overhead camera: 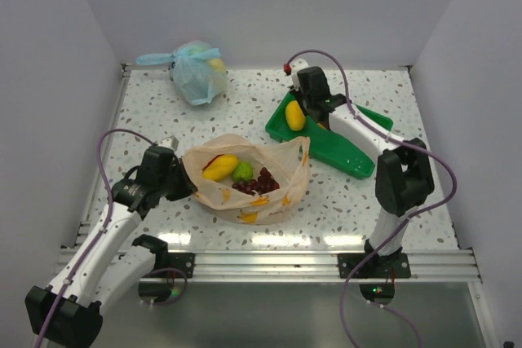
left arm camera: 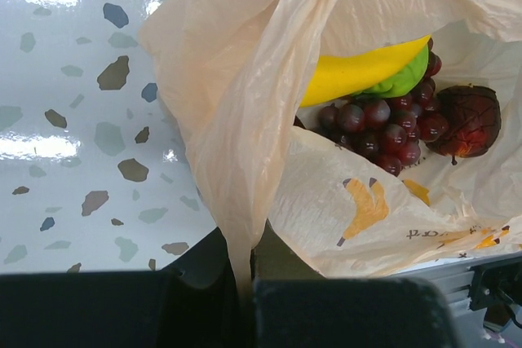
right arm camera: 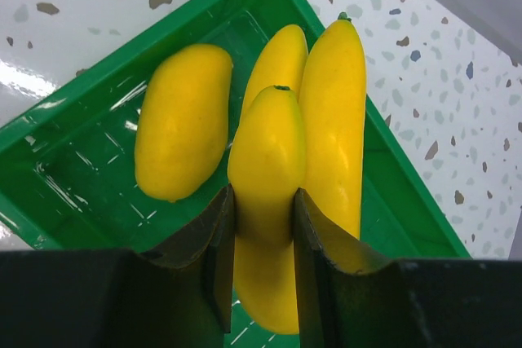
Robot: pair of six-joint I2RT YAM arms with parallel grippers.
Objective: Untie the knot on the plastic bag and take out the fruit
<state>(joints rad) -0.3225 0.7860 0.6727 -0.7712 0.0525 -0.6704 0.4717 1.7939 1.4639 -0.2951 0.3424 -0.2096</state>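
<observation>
**Orange bag open on the table, bananas in my right claw over the tray**

The orange plastic bag lies near the middle of the speckled table, its mouth wide open and facing up. Inside it I see dark purple grapes, a green lime, a yellow fruit piece lying beside it, and a dark maroon fruit just beside the grapes.

My left claw is at the bag's left rim, fingers pressed together on a fold of the thin plastic, which rises taut from between them.

My right claw is clamped on a bunch of yellow bananas above the green tray. I cannot tell whether the bunch touches the tray floor. A yellow mango lies in the tray just beside the bananas.

A light blue bag, tied shut, sits at the far left of the table, well apart from the orange one.
</observation>
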